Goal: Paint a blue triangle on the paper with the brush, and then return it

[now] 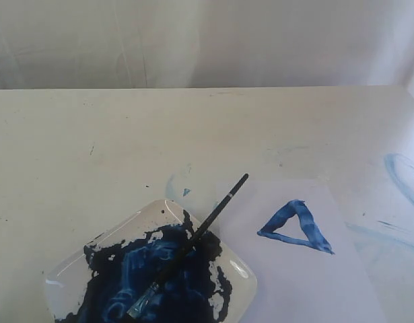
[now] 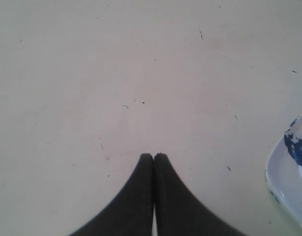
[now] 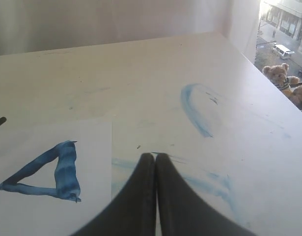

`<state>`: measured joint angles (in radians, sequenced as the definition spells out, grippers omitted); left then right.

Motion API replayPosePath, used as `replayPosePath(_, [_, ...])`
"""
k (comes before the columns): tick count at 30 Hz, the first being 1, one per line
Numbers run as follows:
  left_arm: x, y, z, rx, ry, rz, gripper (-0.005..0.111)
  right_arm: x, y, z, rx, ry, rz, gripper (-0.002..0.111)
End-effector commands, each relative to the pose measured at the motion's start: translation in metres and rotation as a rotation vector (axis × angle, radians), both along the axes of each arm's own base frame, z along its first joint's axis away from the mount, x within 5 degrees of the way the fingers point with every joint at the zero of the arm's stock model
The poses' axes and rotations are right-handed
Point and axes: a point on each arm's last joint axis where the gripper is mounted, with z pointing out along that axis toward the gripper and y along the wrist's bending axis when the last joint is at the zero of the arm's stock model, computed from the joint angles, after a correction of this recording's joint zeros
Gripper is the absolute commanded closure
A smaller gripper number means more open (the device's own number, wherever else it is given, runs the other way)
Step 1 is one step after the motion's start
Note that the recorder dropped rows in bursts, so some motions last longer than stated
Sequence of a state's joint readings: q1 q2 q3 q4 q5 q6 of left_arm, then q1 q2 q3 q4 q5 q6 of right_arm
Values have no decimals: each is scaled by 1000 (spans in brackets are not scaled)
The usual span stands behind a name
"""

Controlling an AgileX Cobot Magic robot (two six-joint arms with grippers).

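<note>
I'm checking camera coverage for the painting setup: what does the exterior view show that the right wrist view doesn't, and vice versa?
Exterior only: the paint dish, with the bristles of the brush in it. Right wrist only: the shut right gripper and a teddy bear beyond the table. Both: the blue triangle on the paper.

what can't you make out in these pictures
Clear square paint dish: lower part cut off by the exterior view's bottom edge; the left wrist view catches only a corner.
White rectangular paper sheet: lower end cut off in the exterior view.
Thin black-handled brush: bristles small, blending into the dark blue paint; the right wrist view shows only the handle's end.
Both arms: outside the exterior view.
</note>
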<state>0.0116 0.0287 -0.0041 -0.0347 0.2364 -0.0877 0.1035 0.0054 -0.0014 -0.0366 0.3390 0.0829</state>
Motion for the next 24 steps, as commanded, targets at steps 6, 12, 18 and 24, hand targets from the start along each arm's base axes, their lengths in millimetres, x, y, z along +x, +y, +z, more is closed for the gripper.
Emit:
replayPosePath(6, [0,-1,-1,-8,4,-5,107,0,0,0,1,-6,-5,108])
replayPosePath(12, [0,-1,-1,-8,4,-5,107,0,0,0,2,-8,-5,108])
replayPosePath(18, [0,-1,-1,-8,4,-5,107,0,0,0,2,-8,-5,108])
replayPosePath(24, [0,-1,-1,-8,4,-5,107,-1,-1,-1,-14,7,-3,108])
